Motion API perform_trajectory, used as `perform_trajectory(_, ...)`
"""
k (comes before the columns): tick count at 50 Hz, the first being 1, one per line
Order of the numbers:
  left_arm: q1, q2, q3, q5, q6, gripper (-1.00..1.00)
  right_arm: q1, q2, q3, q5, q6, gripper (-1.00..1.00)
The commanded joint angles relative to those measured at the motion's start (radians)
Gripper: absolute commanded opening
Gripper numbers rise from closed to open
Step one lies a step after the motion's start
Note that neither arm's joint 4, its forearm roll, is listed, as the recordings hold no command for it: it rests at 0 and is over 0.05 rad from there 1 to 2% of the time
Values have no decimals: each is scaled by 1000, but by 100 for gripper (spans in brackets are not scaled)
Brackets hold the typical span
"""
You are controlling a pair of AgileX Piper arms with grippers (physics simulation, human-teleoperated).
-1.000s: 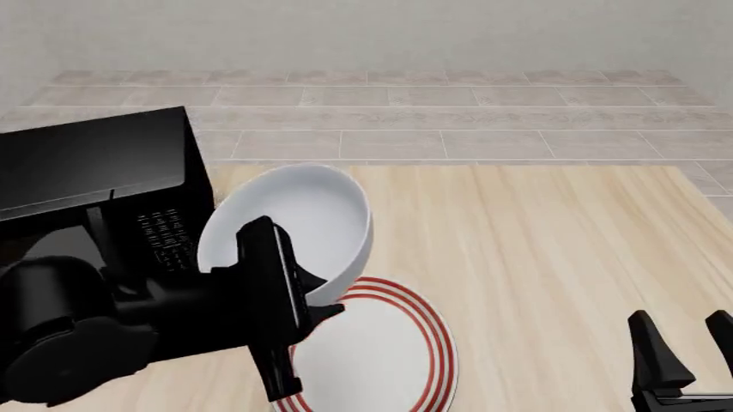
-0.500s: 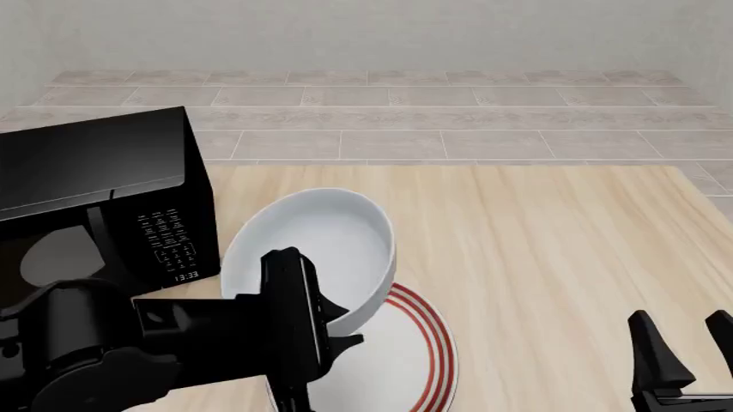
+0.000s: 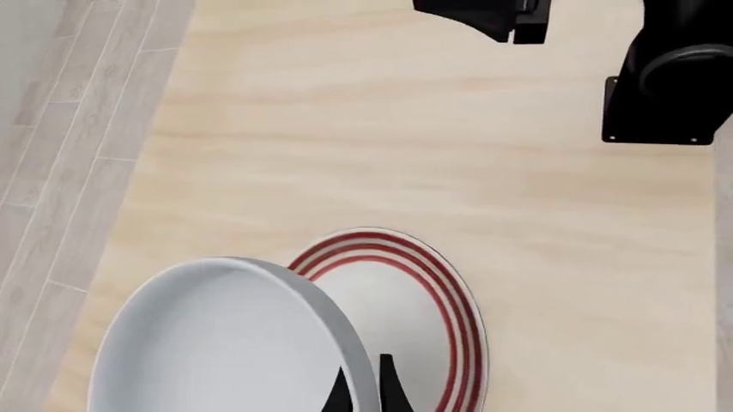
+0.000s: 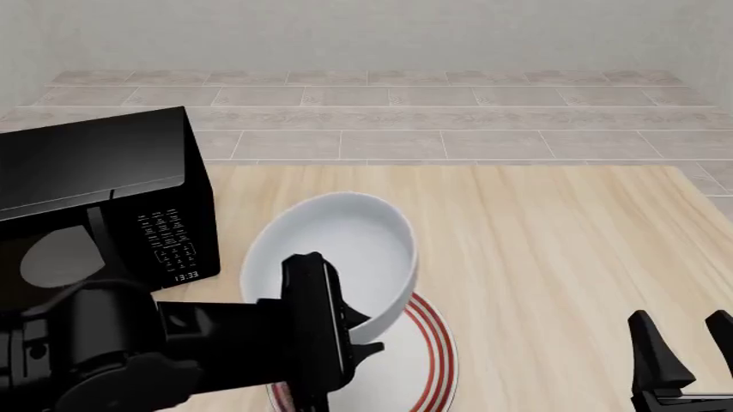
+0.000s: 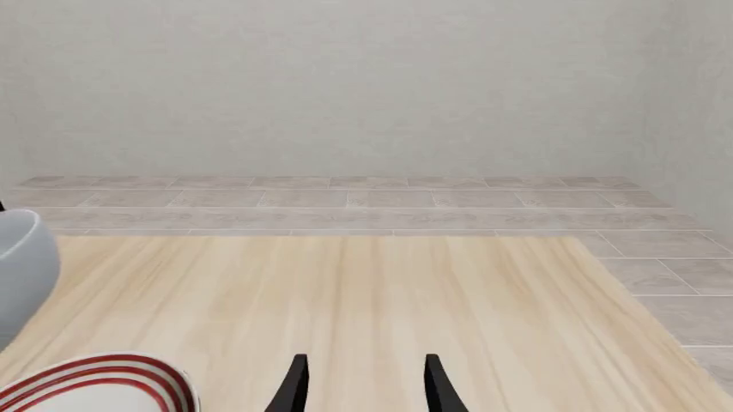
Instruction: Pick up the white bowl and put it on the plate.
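The white bowl (image 4: pixel 338 253) hangs tilted over the plate (image 4: pixel 433 354), whose red rings show to the right of it. My left gripper (image 4: pixel 353 330) is shut on the bowl's near rim. In the left wrist view the bowl (image 3: pixel 206 343) covers part of the plate (image 3: pixel 430 296), and the fingers (image 3: pixel 387 388) pinch the rim. At the table's near right my right gripper (image 4: pixel 687 348) stands open and holds nothing. The right wrist view shows an edge of the bowl (image 5: pixel 23 266), the plate's rim (image 5: pixel 109 378) and the open right gripper (image 5: pixel 363 378).
A black microwave (image 4: pixel 98 202) stands at the left of the table, close beside the bowl. Bare wooden tabletop (image 4: pixel 550 249) lies to the right of the plate. A tiled floor and a wall are beyond the far edge.
The left gripper has carried the bowl down and to the right, closer over the plate. The right arm has not moved.
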Motion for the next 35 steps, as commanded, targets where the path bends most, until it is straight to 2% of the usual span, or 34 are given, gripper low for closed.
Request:
perform_trajectory(1, -18, 20, -13, -26, -17, -100, 0, 0, 0, 0, 0, 100)
perform_trajectory(35, -39, 78, 50, -120, -106, -100, 0, 0, 0, 0, 0, 100)
